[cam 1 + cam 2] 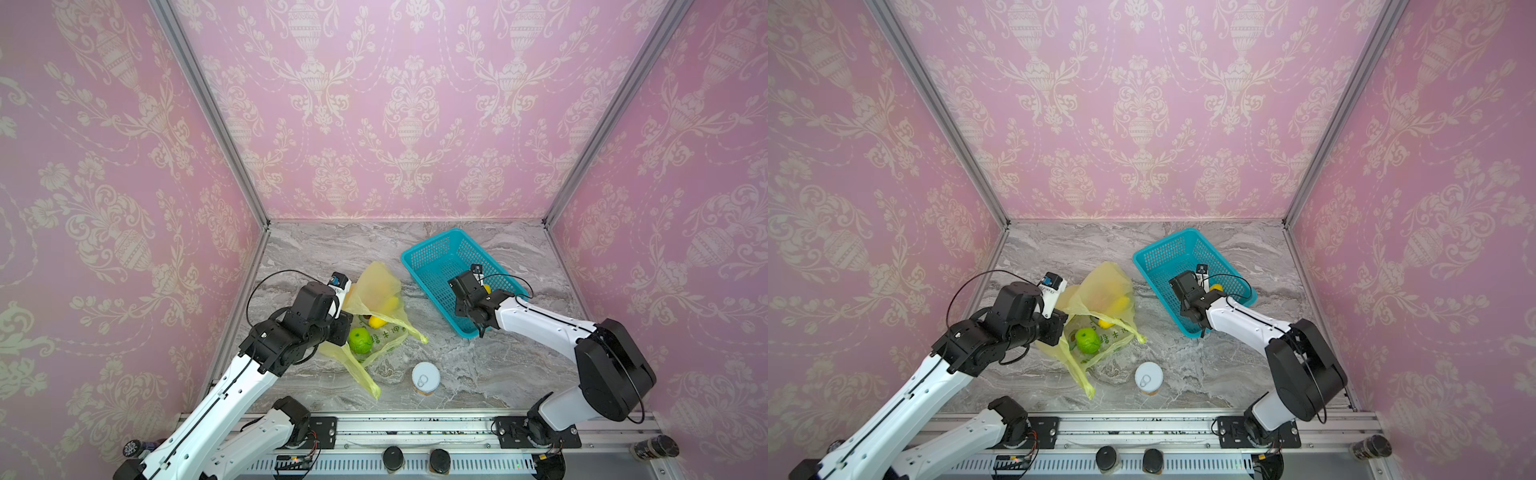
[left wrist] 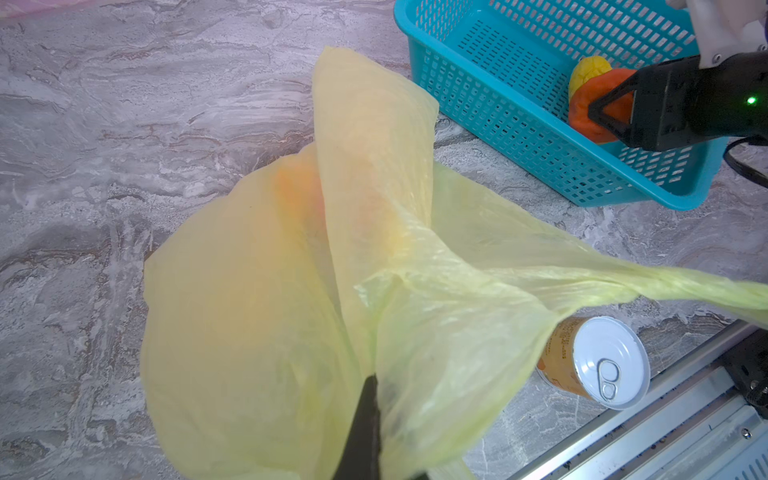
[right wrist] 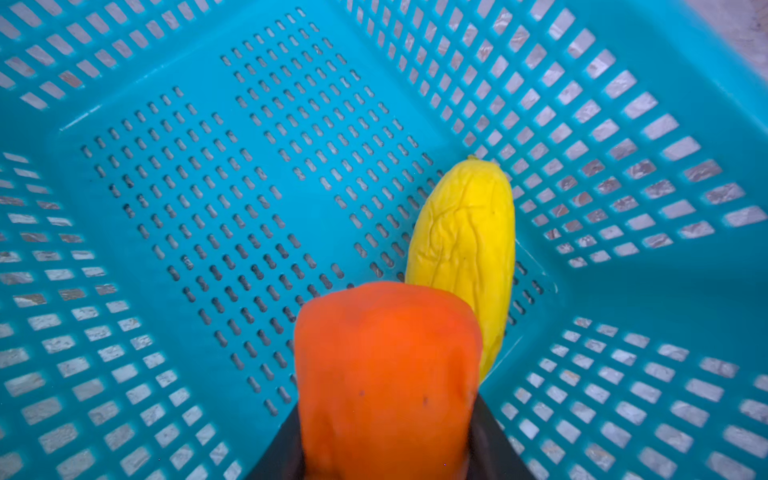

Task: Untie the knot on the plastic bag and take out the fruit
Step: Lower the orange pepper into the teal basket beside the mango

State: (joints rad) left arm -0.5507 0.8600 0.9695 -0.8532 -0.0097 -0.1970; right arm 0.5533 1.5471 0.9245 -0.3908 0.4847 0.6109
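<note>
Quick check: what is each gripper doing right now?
Left gripper: shut, pinching the plastic bag.
Right gripper: closed on an orange fruit, over the teal basket.

The plastic bag [image 2: 257, 291] veils the left claw [image 2: 370, 403] and blurs the fruit [image 2: 299, 193] inside.

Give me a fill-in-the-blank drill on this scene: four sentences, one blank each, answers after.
1. The held fruit in the right gripper is coloured ____.
2. The left gripper is ____ on the plastic bag.
3. The long fruit loose in the teal basket is coloured ____.
4. The white-lidded can stands ____.
Answers: orange; shut; yellow; upright.
</note>
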